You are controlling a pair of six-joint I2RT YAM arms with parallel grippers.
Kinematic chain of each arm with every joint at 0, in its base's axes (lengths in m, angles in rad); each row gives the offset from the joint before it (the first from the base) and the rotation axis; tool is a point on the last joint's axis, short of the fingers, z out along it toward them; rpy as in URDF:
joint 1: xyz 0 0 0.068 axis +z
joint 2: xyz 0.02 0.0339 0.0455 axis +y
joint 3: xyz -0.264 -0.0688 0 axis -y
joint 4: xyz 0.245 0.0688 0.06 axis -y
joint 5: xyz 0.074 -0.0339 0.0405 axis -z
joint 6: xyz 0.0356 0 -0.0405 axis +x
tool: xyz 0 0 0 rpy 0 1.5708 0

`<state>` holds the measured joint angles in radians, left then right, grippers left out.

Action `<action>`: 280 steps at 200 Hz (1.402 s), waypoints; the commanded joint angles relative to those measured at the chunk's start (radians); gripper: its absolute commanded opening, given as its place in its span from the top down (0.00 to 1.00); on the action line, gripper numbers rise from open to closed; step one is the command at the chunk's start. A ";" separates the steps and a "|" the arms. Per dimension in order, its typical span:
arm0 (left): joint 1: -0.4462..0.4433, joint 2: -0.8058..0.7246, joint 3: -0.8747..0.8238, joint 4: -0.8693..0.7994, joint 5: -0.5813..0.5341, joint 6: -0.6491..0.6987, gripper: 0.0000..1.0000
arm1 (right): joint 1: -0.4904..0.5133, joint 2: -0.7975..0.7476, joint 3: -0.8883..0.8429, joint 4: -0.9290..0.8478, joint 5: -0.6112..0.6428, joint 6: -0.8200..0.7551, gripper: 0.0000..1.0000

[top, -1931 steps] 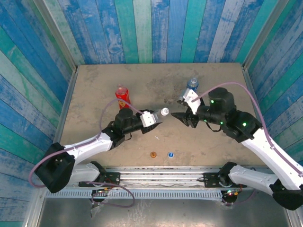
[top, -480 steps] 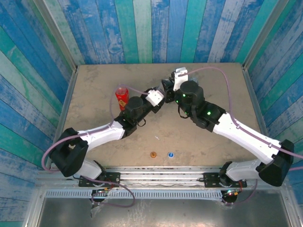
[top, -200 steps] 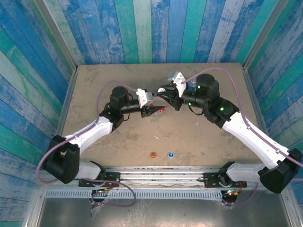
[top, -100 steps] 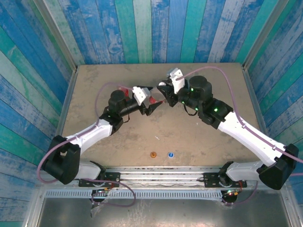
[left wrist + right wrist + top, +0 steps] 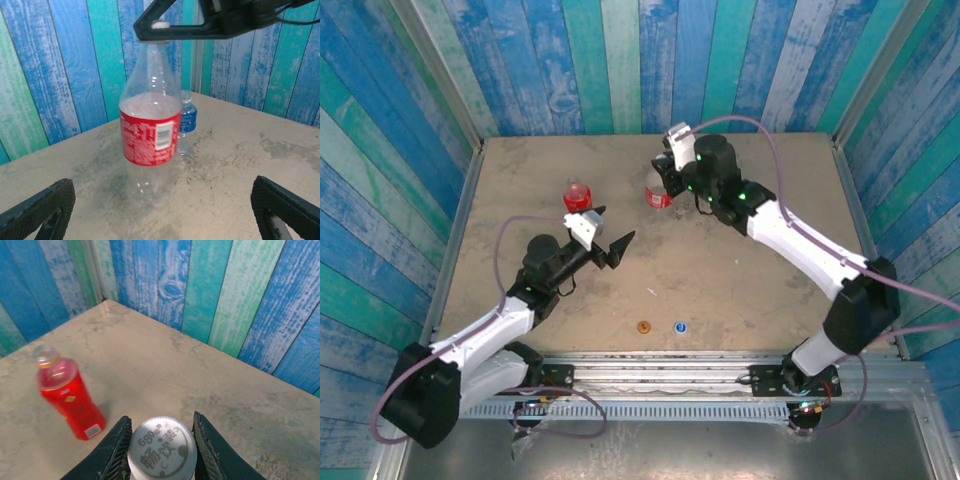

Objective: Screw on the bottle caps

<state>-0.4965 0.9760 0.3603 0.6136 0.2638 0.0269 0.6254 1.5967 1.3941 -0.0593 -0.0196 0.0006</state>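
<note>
Retreat is what we notice first: the left tool (image 5: 610, 235), which half a second ago was up against the right one at mid-bench, has drawn back toward the near edge. Its jaws are spread wide on nothing. The clear bottle with the red label (image 5: 150, 131) it was holding a second ago now hangs upright above the bench (image 5: 740, 280). The right tool (image 5: 665, 178) sits directly over the bottle's neck, its fingers pinching the white cap (image 5: 161, 446) from both sides (we cannot tell how far it is threaded). From the left tool, that bottle is well ahead, toward the far wall. The blue-label bottle (image 5: 188, 116) is just behind it and the all-red bottle (image 5: 577, 197), uncapped, stands to the left. The orange cap (image 5: 643, 327) and blue cap (image 5: 679, 326) lie near the front edge.
</note>
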 commanded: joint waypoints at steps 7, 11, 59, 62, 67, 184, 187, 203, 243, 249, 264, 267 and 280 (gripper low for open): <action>0.003 -0.086 -0.050 -0.022 -0.068 -0.064 0.06 | -0.063 0.133 0.146 -0.008 -0.028 0.052 0.99; 0.003 -0.097 -0.054 -0.025 -0.062 -0.065 0.06 | -0.068 0.153 0.169 -0.018 -0.028 0.061 1.00; 0.003 -0.178 -0.105 -0.035 -0.164 -0.088 0.06 | -0.093 0.341 0.339 -0.076 -0.024 0.104 0.99; 0.003 -0.180 -0.107 -0.032 -0.178 -0.091 0.06 | -0.094 0.347 0.343 -0.076 -0.026 0.104 0.99; 0.001 -0.178 -0.113 -0.023 -0.192 -0.094 0.06 | -0.097 0.357 0.349 -0.078 -0.030 0.104 0.99; 0.004 0.018 0.009 -0.034 -0.428 -0.066 0.06 | -0.102 0.294 0.368 -0.099 -0.064 0.042 0.44; 0.005 0.021 0.011 -0.028 -0.437 -0.065 0.06 | -0.102 0.289 0.364 -0.099 -0.063 0.039 0.43; 0.012 0.034 0.019 -0.020 -0.475 -0.064 0.06 | -0.101 0.256 0.341 -0.093 -0.056 0.031 0.39; 0.088 0.041 0.021 -0.028 -0.429 -0.057 0.06 | -0.096 0.168 0.264 -0.088 -0.114 0.010 0.25; 0.106 0.040 0.020 -0.027 -0.416 -0.067 0.06 | -0.095 0.151 0.245 -0.087 -0.117 0.006 0.23; 0.148 0.037 0.013 -0.007 -0.366 -0.085 0.06 | -0.089 0.098 0.191 -0.081 -0.116 0.002 0.21; 0.153 0.037 0.011 -0.005 -0.356 -0.084 0.06 | -0.089 0.090 0.179 -0.079 -0.117 0.004 0.20; 0.178 0.054 0.015 0.006 -0.321 -0.075 0.06 | -0.087 0.048 0.131 -0.071 -0.123 0.009 0.20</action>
<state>-0.3595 1.0107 0.3565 0.5838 -0.1276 -0.0418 0.5312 1.7111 1.5986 -0.1402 -0.1165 0.0177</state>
